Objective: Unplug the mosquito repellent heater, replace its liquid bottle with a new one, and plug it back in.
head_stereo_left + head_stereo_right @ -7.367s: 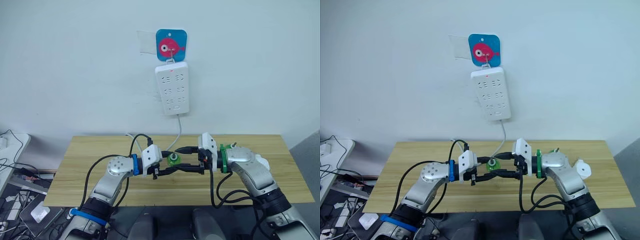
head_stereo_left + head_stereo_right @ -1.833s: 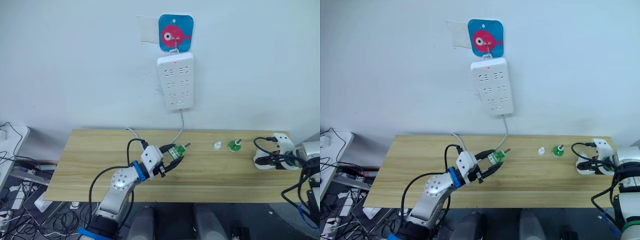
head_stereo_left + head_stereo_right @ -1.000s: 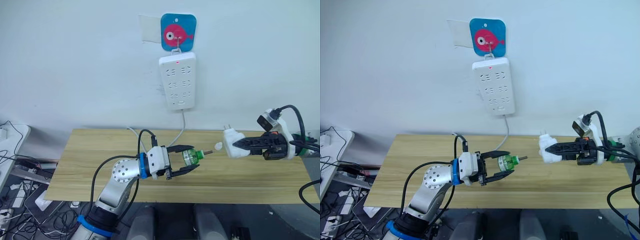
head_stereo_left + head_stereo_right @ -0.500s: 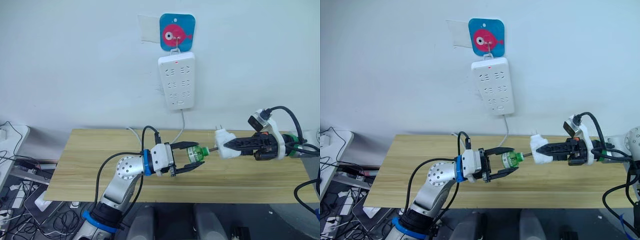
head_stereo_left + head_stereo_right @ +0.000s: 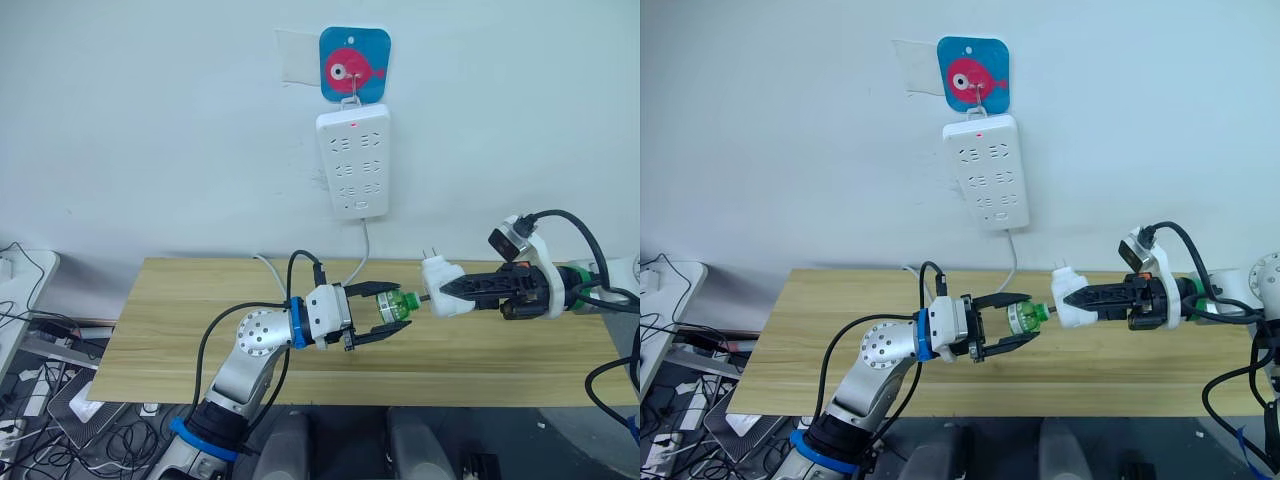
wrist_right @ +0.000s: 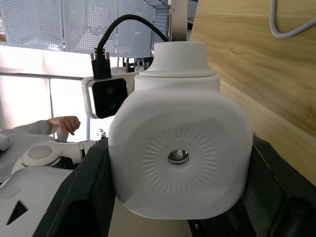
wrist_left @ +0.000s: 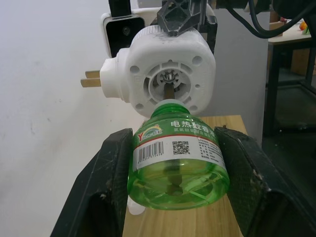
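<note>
Mosquito repellent heater [image 5: 441,297] off the wall power strip [image 5: 351,162], clamped in the right end effector [image 5: 452,293] and held in the air above the wooden table [image 5: 180,320], prongs up and bottle socket turned toward the other arm. Green liquid bottle [image 5: 392,306] gripped between the fingers of the left end effector [image 5: 385,317], neck pointed straight at that socket. In the left wrist view, bottle mouth just at the heater's round opening [image 7: 169,88], wick lined up with the centre, not yet seated or screwed in as far as can be told. Judged from this: unplugging done, the heater's socket empty and waiting, insertion of the new bottle now the step in hand. Left to do: push and twist the neck home, release the bottle, carry the heater up to the power strip, press the prongs into a free socket. Alignment looks close; a slight tilt could jam the thread.
</note>
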